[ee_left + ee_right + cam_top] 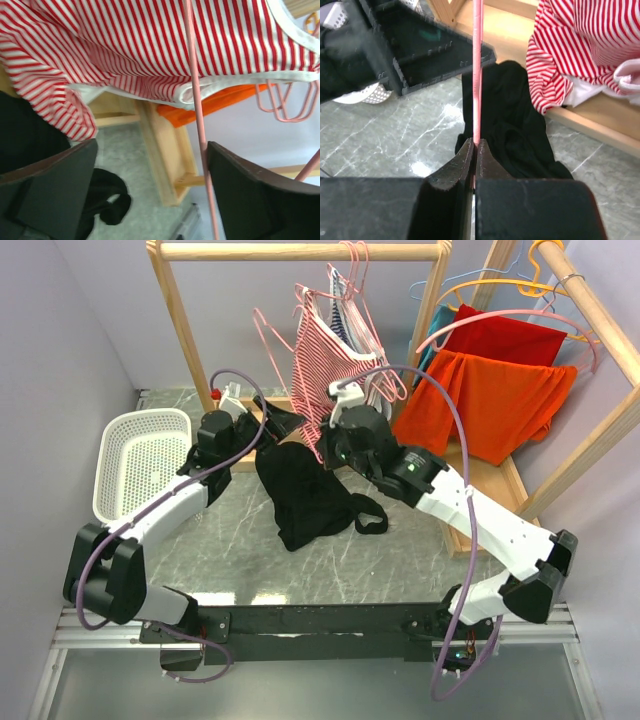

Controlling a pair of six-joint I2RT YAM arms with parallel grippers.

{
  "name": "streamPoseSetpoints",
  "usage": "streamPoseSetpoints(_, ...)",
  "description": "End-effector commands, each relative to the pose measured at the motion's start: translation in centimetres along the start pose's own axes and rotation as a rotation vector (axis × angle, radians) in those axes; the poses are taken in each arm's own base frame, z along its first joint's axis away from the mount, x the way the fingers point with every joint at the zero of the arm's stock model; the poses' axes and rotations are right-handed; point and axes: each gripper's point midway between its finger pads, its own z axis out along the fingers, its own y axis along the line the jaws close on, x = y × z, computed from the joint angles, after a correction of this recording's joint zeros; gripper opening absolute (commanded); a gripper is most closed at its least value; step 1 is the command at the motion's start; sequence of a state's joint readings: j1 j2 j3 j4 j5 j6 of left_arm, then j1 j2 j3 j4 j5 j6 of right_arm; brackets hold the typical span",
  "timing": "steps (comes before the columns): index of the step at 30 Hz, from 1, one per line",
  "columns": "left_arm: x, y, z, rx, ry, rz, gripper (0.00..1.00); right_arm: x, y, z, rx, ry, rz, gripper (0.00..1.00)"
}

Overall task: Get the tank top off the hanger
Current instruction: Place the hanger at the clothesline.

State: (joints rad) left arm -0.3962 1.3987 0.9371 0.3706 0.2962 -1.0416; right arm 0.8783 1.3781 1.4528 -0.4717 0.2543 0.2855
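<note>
The black tank top (305, 495) lies crumpled on the marble table, under and just in front of both grippers; it also shows as a black tank top (515, 115) behind the wire, and its strap (107, 200) curls on the floor. My right gripper (476, 144) is shut on the thin pink hanger (477, 70), whose wire rises straight up from the jaws. My left gripper (151, 150) stands open, with the pink hanger (197, 100) wire running along the inner face of one finger. In the top view the left gripper (275, 422) and right gripper (325, 445) sit close together.
A red-and-white striped garment (330, 350) hangs on the wooden rack (300, 252) right above the grippers. Orange and red clothes (500, 400) hang on a second rack at the right. A white mesh basket (140, 455) stands at the left.
</note>
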Motion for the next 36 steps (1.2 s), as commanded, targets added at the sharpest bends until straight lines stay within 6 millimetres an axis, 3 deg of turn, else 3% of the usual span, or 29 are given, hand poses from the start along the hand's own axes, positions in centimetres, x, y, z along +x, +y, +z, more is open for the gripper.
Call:
streamPoseSetpoints(1,-2.4,-0.8,-2.5,-0.059,-0.102,0.177,0.99,-4.0,0.5,0.0,0.033,-0.046,-0.04,0.0)
streamPoseSetpoints(2,-2.5,-0.4,-3.0,-0.077,-0.114,0.198,0.99,-5.5,0.9,-0.3,0.027,-0.066,-0.04,0.0)
streamPoseSetpoints(3,-3.2,-0.5,-4.0,-0.099,-0.154,0.241,1.0,-5.0,0.9,0.5,0.04,-0.039,-0.056,0.0)
streamPoseSetpoints(8,-3.3,1.4,-7.2,-0.187,-0.206,0.325,0.99,-7.4,1.2,1.0,0.058,-0.071,-0.072,0.0)
streamPoseSetpoints(14,-3.8,0.4,-10.5,-0.181,-0.279,0.346,0.99,-9.9,0.9,0.7,0.091,-0.122,-0.084,0.0)
streamPoseSetpoints(19,-3.5,1.3,-10.7,-0.206,-0.262,0.38,0.99,-12.9,0.7,0.1,0.114,-0.179,-0.096,0.0)
streamPoseSetpoints(25,-2.6,2.0,-10.7,-0.219,-0.215,0.402,0.99,-15.1,0.0,1.7,0.122,-0.19,-0.1,0.0)
streamPoseSetpoints(28,-2.5,2.0,-10.8,-0.22,-0.209,0.401,0.99,-14.3,-1.1,3.7,0.146,-0.15,-0.097,0.0)
streamPoseSetpoints(36,-2.2,2.0,-10.5,-0.217,-0.191,0.394,0.99,-14.9,-3.4,4.2,0.157,-0.164,-0.07,0.0)
